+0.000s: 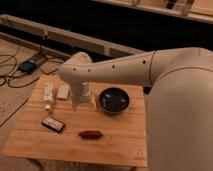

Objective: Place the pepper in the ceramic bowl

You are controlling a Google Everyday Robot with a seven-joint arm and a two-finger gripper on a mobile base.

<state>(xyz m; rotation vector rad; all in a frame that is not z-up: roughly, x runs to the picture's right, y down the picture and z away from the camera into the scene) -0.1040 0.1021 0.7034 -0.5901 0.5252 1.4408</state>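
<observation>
The pepper point(90, 134) is a small dark red-brown elongated thing lying on the wooden table point(120, 145), near its front middle. The ceramic bowl point(114, 100) is round and near-black and stands at the table's back right. My gripper point(83, 105) hangs from the white arm above the table's middle, left of the bowl and behind the pepper, apart from both. Nothing shows in it.
A flat dark-edged device with a light top lies at the front left. A white bottle point(48, 96) lies on its side and a small white block point(63, 92) sits at the back left. Cables and a dark box point(27, 65) lie on the floor.
</observation>
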